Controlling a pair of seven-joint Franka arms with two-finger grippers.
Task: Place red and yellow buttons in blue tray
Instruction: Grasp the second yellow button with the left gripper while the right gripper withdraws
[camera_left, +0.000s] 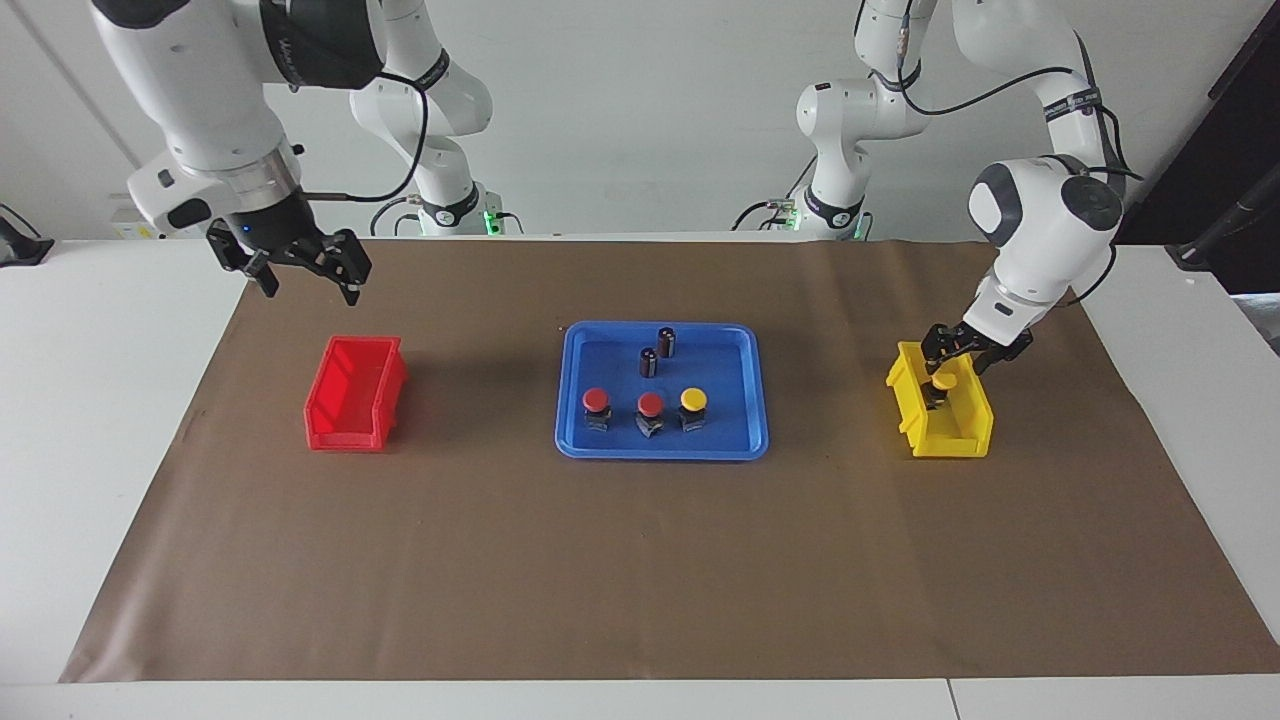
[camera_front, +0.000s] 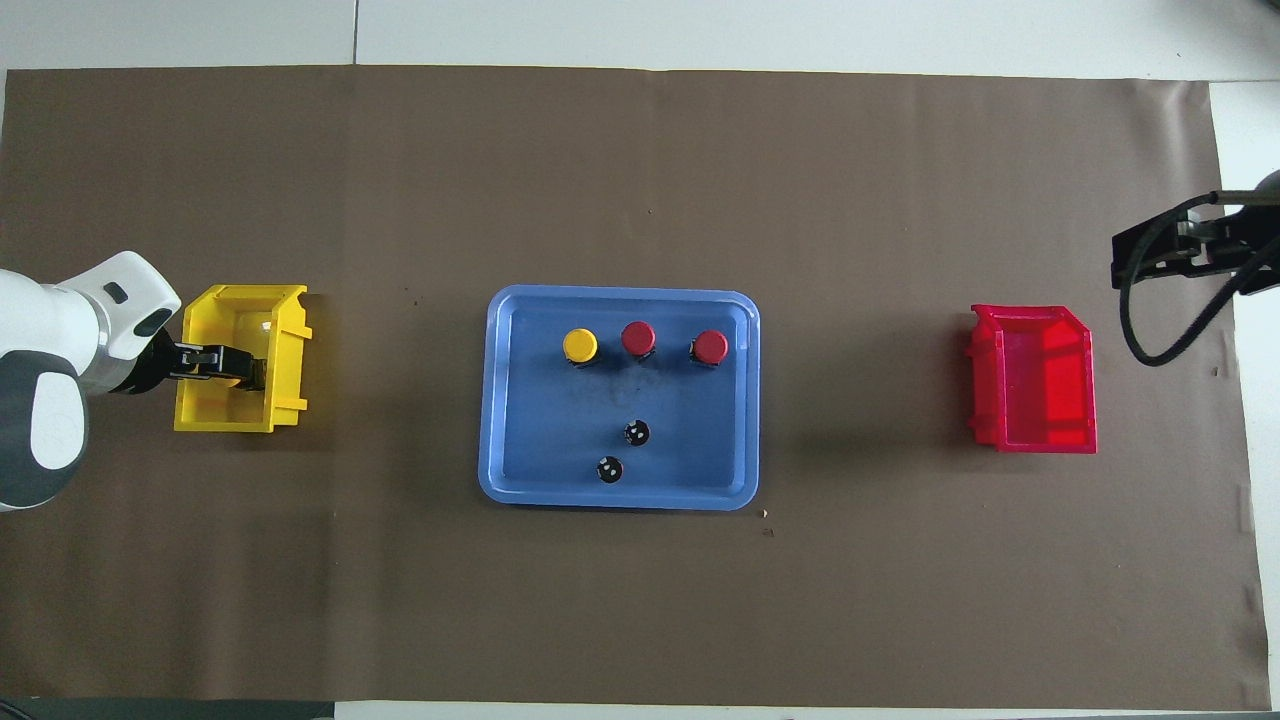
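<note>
I see left gripper (camera_left: 960, 352) down in yellow bin (camera_left: 965, 432) at tabletop's left-arm end, directly over last yellow button (camera_left: 941, 384); finger gap not readable. Three buttons (camera_left: 650, 405) sit in blue tray (camera_left: 740, 445) mid-table. Right gripper (camera_left: 300, 268) wide open, still moving above red bin (camera_left: 350, 395).

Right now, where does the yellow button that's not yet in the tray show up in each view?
Facing view: the last yellow button sits in the yellow bin, under the left gripper.
Overhead view: mostly hidden under that gripper in the same bin.
Shared landmark: the blue tray mid-table, toward the right arm's end from the bin.
</note>
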